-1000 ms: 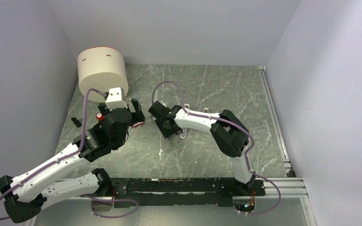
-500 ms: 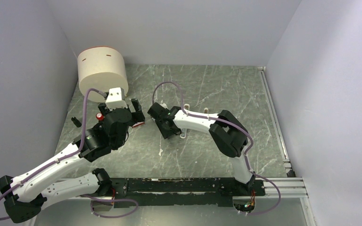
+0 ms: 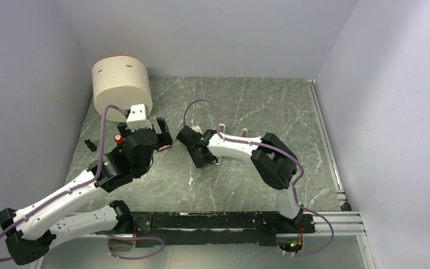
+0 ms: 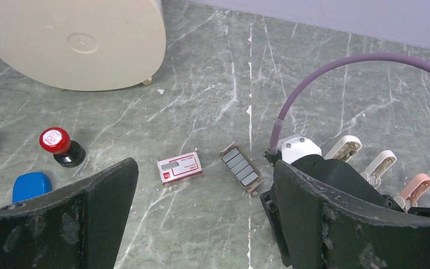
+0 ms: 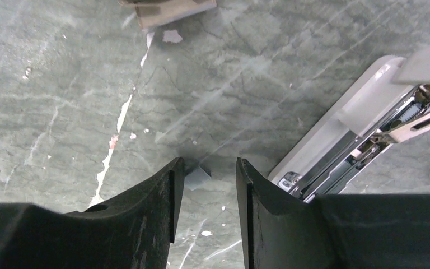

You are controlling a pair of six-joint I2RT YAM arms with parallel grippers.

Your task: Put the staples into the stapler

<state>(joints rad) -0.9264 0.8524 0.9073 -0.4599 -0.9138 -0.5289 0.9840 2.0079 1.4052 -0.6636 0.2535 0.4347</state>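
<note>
Your right gripper (image 5: 208, 165) has its jaws partly spread, low over the worktop (image 5: 61, 84). A small grey bit (image 5: 197, 179) lies between them against one finger. The gap is wider than the bit, so nothing is pinched. Whether that bit is a short run of staples cannot be told from these views.

Just beside those fingers lies the stapler (image 5: 341, 120), opened up with its metal channel bare.

Your left gripper (image 4: 204, 168) hangs with its jaws spread wide and empty above the staples (image 4: 241, 167), a dark grey block lying flat. The red-and-white box (image 4: 179, 167) sits just beside the block, not touching it. Both lie a little left of the middle of the worktop, on the near side of the cream round tub (image 4: 73, 39) that fills the far left corner. The right gripper is close on the block's other side.

As I read it, the stapler is ready and the step in hand is fetching staples; none look seated in the channel yet.

The next move calls for a careful pinch. Close squarely on the long sides of a strip so it does not crumble or skid on the stone. Then carry it over level and line it up with the channel before you let go.
</note>
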